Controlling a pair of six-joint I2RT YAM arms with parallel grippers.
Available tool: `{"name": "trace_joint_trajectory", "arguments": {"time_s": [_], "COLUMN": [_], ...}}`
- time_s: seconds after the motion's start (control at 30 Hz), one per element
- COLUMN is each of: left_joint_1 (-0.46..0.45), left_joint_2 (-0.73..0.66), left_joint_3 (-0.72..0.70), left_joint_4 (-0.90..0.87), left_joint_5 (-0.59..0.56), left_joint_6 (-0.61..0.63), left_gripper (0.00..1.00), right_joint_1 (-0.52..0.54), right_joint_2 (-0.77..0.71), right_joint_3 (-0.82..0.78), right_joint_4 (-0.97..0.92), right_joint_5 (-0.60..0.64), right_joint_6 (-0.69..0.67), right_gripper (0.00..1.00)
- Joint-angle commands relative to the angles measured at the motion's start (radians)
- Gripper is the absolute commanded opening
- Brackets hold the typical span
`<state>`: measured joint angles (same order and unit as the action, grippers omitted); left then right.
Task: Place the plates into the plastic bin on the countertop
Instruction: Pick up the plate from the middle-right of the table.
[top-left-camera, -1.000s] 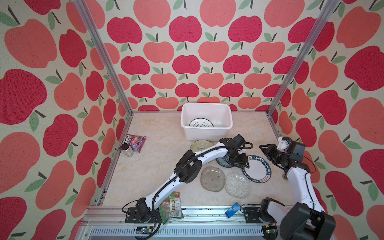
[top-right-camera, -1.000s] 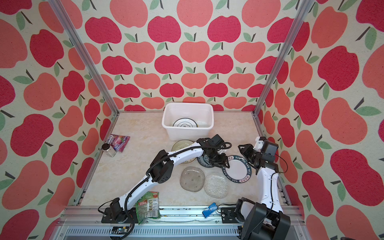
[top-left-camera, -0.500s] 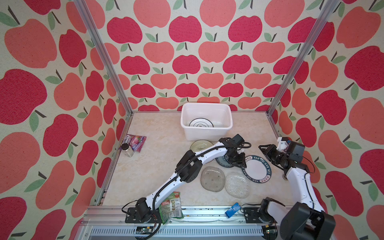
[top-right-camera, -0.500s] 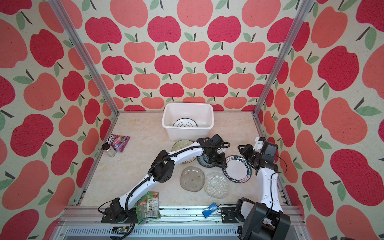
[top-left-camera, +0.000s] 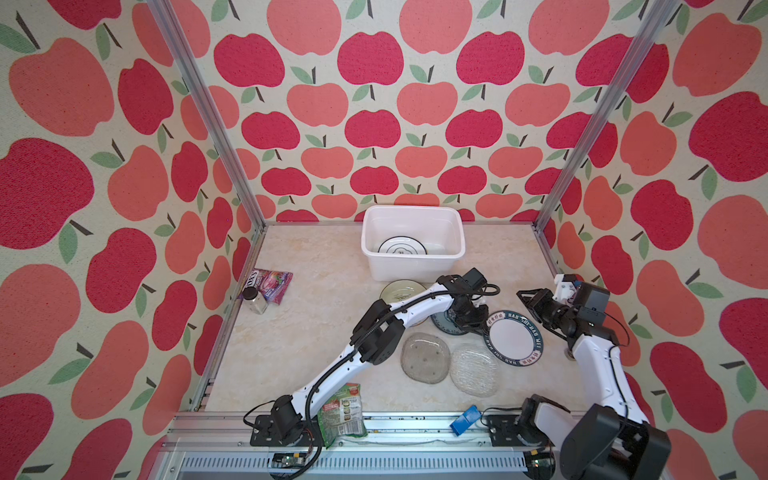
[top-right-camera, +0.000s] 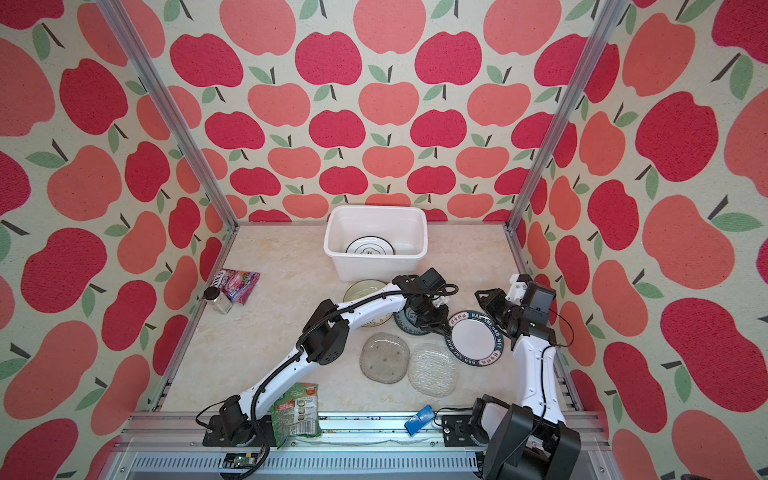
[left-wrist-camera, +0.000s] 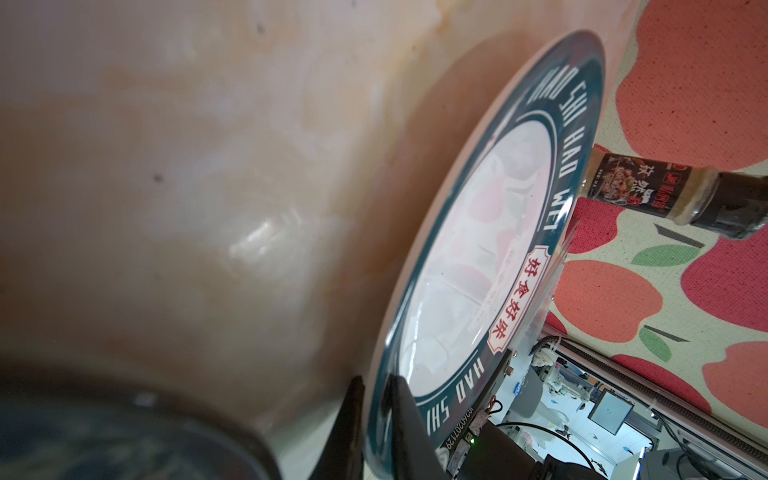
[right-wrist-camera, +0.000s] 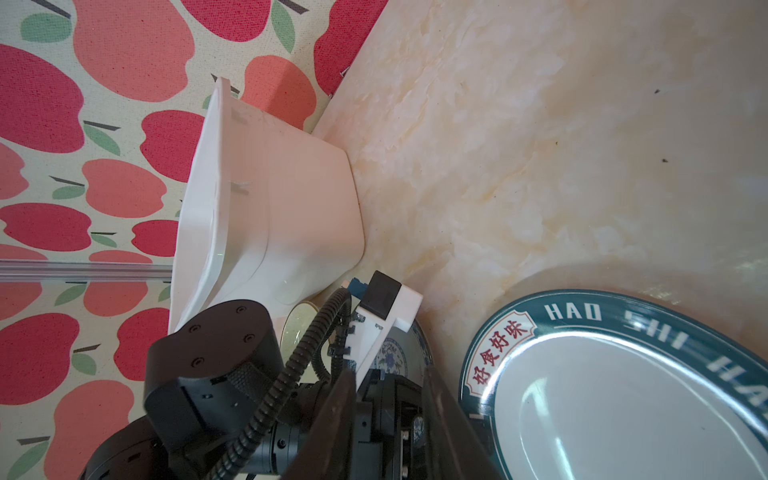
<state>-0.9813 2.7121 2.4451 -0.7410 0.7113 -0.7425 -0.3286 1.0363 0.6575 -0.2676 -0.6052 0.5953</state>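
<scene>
Left fingers (left-wrist-camera: 350, 428) clamped, lettered plate (left-wrist-camera: 478, 249) rim between

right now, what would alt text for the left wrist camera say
The left hand pinches the rim of a white lettered plate with a dark teal border, beige marble countertop behind it. A spice bottle shows beyond the plate by apple wallpaper; a blurred blue plate fills one corner.

Off-task: purple snack packet (top-left-camera: 272, 284) with glass jar (top-left-camera: 253, 300) just beside it, left wall. Green packet (top-left-camera: 343, 415) and blue block (top-left-camera: 465, 424) at front rail. Spice bottle (left-wrist-camera: 665, 195) near wall.
</scene>
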Motion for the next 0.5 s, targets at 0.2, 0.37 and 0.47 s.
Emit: {"name": "trace_joint_trajectory", "arguments": {"time_s": [0.2, 0.37, 0.47], "left_joint_1": [0.006, 0.013, 0.022], "left_joint_2": [0.012, -0.046, -0.128], "left_joint_3": [0.004, -0.028, -0.126], "left_joint_4": [0.043, 0.067, 0.148], "left_joint_5": [0.032, 0.024, 0.047], "left_joint_6": [0.015, 0.061, 0.090], "left_gripper": [0.00, 0.00, 0.00], "right_joint_1": [-0.007, -0.009, -0.009], "right_joint_2": [-0.002, -0.012, -0.033], "right_joint_3": [0.017, 0.057, 0.075], "right_joint_4": [-0.007, -0.011, -0.003], "right_joint_5": [-0.025, -0.031, -0.029], "right_joint_6": [0.018, 0.049, 0.082], "right_gripper": [0.30, 0.30, 0.31]}}
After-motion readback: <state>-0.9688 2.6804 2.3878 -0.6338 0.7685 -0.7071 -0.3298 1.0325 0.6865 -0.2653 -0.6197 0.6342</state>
